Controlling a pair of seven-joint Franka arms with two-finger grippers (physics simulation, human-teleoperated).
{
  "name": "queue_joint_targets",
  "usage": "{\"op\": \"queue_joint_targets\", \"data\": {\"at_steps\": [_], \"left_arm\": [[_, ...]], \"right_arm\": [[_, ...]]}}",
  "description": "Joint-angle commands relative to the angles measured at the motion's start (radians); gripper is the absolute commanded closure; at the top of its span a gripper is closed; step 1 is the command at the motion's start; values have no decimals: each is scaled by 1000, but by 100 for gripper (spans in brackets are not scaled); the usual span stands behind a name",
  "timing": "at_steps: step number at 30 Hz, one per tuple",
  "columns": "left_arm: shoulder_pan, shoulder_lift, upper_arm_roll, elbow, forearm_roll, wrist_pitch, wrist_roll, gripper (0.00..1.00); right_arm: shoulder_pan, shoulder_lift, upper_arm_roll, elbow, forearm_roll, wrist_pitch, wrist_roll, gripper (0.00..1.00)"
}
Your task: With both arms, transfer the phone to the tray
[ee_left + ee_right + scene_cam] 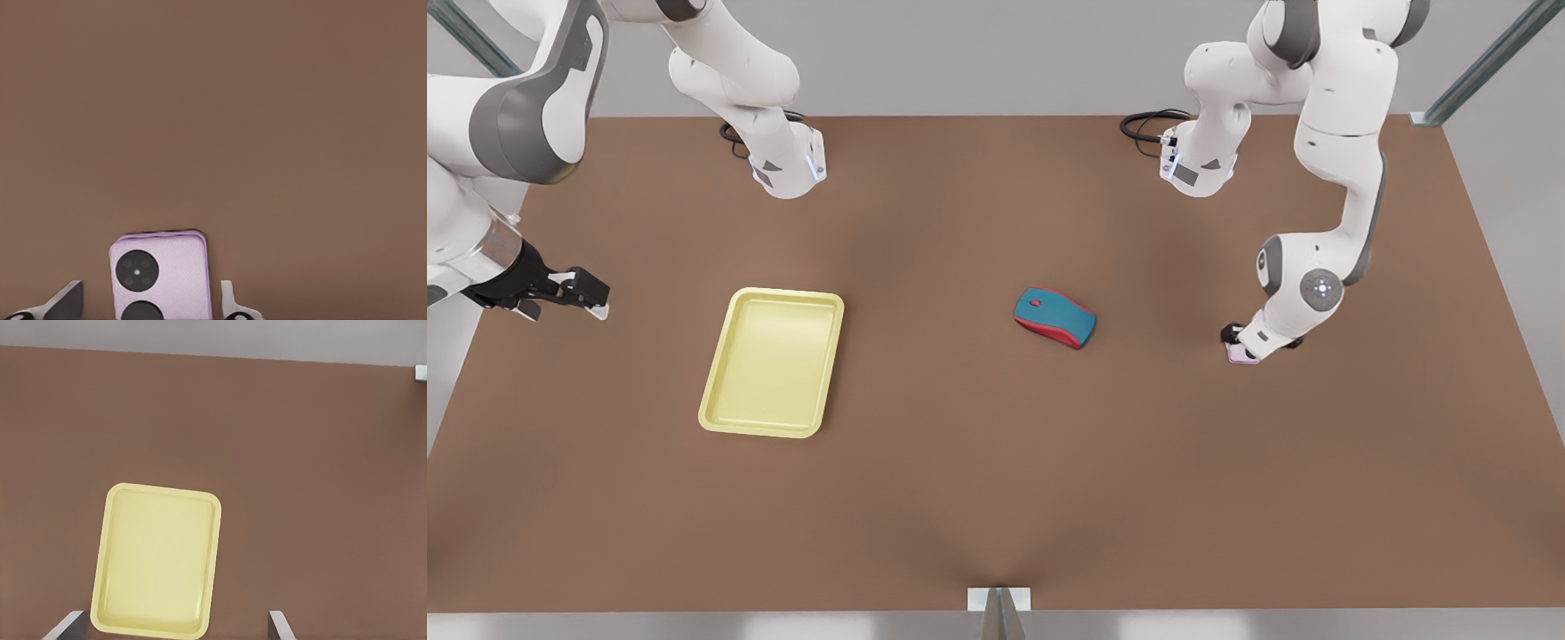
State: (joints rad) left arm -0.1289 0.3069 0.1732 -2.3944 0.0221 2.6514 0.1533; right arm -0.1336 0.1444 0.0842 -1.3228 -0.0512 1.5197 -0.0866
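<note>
1. The left gripper [150,300] jaws are standing open astride the phone [160,277], a gap showing on each side; the phone is lying flat on the bench [996,498].
2. Closing off-centre is risking nudging it askew.
3. The right gripper [574,298], jaws open, is waiting beside the tray [734,422].

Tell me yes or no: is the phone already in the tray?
No. The phone lies on the table under the left gripper at the front view's right, well apart from the tray, with the mouse between them.

No legible text, seemingly.
</note>
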Motion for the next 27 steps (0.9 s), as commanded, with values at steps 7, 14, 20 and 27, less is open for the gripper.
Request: {"op": "queue_joint_targets", "data": {"at_steps": [7, 14, 20, 27], "left_arm": [[0, 44, 0, -9, 7, 76, 37, 0], [2, 75, -1, -9, 7, 101, 35, 12], [0, 64, -1, -9, 7, 90, 37, 15], [0, 70, -1, -9, 7, 93, 35, 17]], "right_arm": [[0, 6, 2, 1, 2, 2, -5, 0], [0, 7, 0, 1, 4, 2, -5, 0], [0, 7, 0, 1, 4, 2, -5, 0], [-1, 7, 2, 1, 4, 2, -5, 0]]}}
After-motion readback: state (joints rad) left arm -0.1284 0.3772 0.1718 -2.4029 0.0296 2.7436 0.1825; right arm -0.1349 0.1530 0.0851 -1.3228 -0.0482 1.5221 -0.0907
